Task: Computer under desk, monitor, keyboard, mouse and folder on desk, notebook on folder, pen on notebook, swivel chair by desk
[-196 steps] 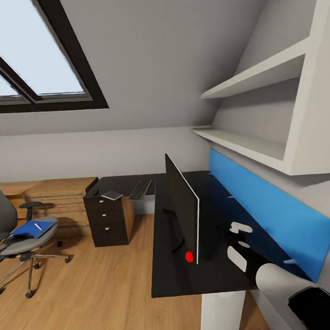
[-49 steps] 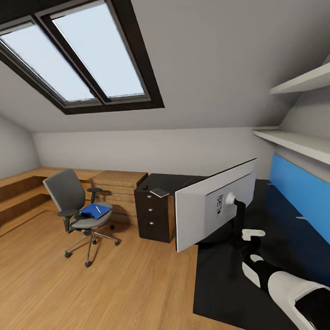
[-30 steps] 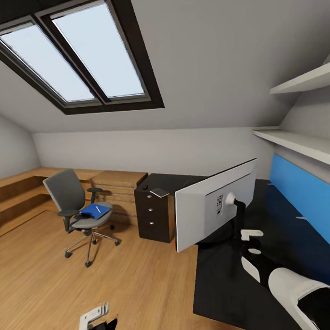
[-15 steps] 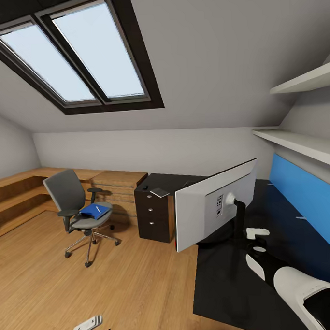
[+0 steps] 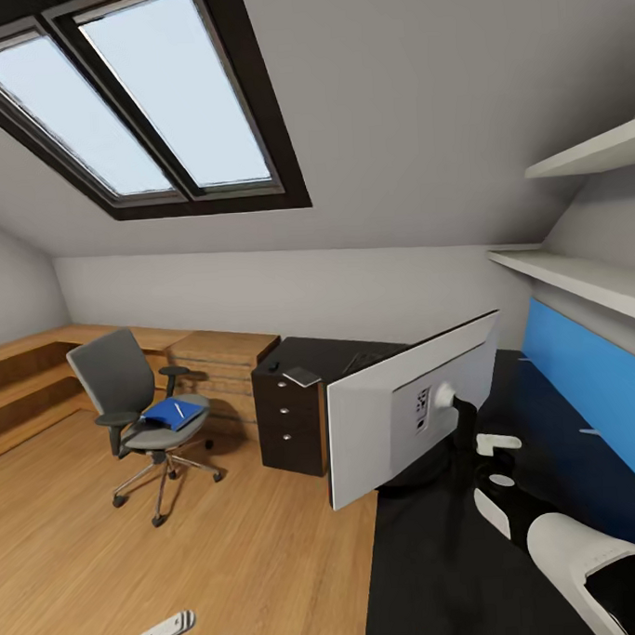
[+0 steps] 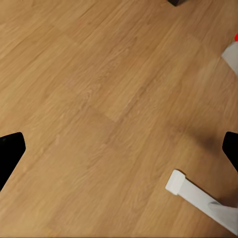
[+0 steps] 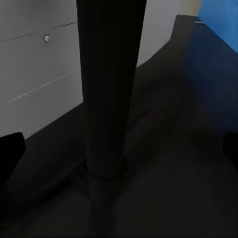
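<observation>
Head view: the right gripper [image 5: 494, 461], jaws apart, hung just behind the monitor [image 5: 411, 408] stem on the desk [image 5: 433, 572]; a careless sweep could topple it. Left gripper [image 5: 166, 633] open. Beyond, folder [image 5: 172, 414] on chair [image 5: 136, 401].

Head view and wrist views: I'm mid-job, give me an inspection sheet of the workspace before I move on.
Surface: desk, black top, carries the monitor.
Job's things: monitor upright, pale back toward the camera; blue folder on the swivel chair seat, pen on top; chair apart from the desk.
Clutter: flat grey item on the drawer unit, identity unclear.
Grippers: right tool open at the monitor's stem; left tool open, above the floor.
Cables: nothing seen.
Surroundings: wood floor, skylight, blue wall panel.
</observation>
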Robot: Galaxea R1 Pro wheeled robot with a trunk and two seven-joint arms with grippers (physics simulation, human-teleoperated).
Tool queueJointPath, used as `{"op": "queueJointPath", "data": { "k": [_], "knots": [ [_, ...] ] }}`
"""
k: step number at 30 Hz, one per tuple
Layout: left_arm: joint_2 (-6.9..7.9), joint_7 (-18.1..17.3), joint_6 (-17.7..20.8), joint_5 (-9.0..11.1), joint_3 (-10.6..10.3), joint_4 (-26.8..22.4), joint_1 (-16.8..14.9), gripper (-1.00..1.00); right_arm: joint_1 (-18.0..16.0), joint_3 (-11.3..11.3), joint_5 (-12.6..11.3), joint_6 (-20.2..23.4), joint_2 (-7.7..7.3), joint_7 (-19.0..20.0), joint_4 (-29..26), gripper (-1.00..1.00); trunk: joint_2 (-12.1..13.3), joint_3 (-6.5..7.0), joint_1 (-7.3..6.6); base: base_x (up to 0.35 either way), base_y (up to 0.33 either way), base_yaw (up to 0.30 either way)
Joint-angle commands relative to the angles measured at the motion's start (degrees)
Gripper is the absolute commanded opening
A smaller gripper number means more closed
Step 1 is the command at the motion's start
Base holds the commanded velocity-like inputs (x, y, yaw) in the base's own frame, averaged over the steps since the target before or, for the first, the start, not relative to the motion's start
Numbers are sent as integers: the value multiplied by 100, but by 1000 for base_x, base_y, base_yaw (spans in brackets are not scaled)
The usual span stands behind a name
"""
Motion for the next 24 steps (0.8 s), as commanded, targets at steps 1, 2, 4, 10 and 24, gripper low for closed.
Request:
{"op": "queueJointPath", "data": {
  "k": [1, 2, 4, 10, 24],
  "knots": [
    [8, 54, 12, 60, -18, 0, -1, 100, -4, 49, -51, -22, -4, -21, -1, 100, -7, -8, 3, 119, -62, 0],
    [7, 53, 11, 59, -18, 11, -1, 100, -4, 48, -51, -30, -5, -20, -1, 100, -7, -8, 3, 95, -50, 0],
    [7, 51, 11, 58, -19, 33, -1, 100, -4, 47, -51, -54, -7, -19, 0, 100, -7, -8, 3, 62, -33, 0],
    [5, 50, 11, 57, -20, 51, -1, 100, -4, 47, -51, -87, -9, -19, 7, 100, -7, -8, 3, 20, -11, 0],
    [11, 65, 11, 62, 40, 82, 0, 100, -4, 62, -38, -221, -9, -2, 29, 100, -7, -8, 3, 2, -22, 0]
  ]
}}
